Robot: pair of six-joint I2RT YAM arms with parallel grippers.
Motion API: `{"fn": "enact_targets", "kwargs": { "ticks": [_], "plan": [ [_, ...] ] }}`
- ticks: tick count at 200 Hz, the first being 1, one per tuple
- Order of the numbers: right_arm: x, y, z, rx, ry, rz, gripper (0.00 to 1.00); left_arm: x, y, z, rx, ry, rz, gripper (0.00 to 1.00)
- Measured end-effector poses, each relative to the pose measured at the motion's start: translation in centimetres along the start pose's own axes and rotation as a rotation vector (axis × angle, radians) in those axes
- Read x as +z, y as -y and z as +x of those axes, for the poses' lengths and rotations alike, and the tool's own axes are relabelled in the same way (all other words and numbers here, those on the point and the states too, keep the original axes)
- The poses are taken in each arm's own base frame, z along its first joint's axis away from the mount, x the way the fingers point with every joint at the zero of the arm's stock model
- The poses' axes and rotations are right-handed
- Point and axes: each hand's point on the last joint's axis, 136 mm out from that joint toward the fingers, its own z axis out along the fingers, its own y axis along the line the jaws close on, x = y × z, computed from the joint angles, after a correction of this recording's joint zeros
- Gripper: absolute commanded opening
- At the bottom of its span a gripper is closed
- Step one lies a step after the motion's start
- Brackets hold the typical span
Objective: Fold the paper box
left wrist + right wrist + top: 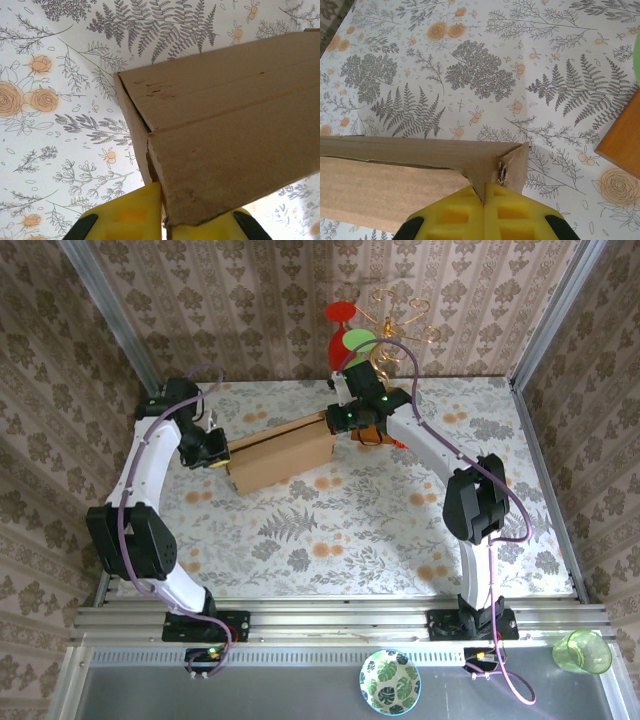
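The brown paper box [282, 454] sits mid-table between both arms, its lid panel down. My left gripper [213, 448] is shut on the box's left end; in the left wrist view its yellow fingers [130, 215] pinch a frayed cardboard flap [220, 145]. At the box's far right corner my right gripper [347, 418] is also shut. The right wrist view shows its yellow fingers [455, 215] clamped on a torn corner of the box wall [490, 162].
A gold wire rack [400, 315] with red and green discs stands at the back on an orange-brown wooden base [622, 142], close to the right gripper. A patterned bowl [390, 680] and green cup [582, 651] sit off the table's front edge.
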Motion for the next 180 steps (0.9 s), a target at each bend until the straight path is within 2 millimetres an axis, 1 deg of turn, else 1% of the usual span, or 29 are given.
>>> {"fn": "enact_targets", "kwargs": {
  "ticks": [17, 48, 107, 140, 164, 180],
  "plan": [
    [-0.06, 0.02, -0.01, 0.0, -0.002, 0.003, 0.0, -0.12, 0.08, -0.09, -0.02, -0.011, 0.015, 0.08],
    [-0.09, 0.18, 0.02, 0.001, -0.003, 0.012, 0.0, -0.42, 0.51, -0.32, -0.044, -0.025, 0.042, 0.08],
    [-0.06, 0.22, -0.03, 0.001, -0.003, 0.017, 0.0, -0.39, 0.55, 0.18, -0.062, -0.057, 0.055, 0.07],
    [0.03, 0.19, -0.05, 0.0, -0.003, 0.017, 0.0, 0.12, 0.33, 0.46, -0.065, -0.065, 0.053, 0.03],
    [0.04, 0.19, -0.06, 0.0, -0.002, 0.02, 0.0, 0.11, 0.31, 0.52, -0.056, -0.035, 0.061, 0.0],
    [0.11, 0.1, -0.15, -0.003, 0.004, 0.019, 0.0, 0.16, 0.3, 0.51, -0.05, -0.018, 0.066, 0.0]
  ]
}}
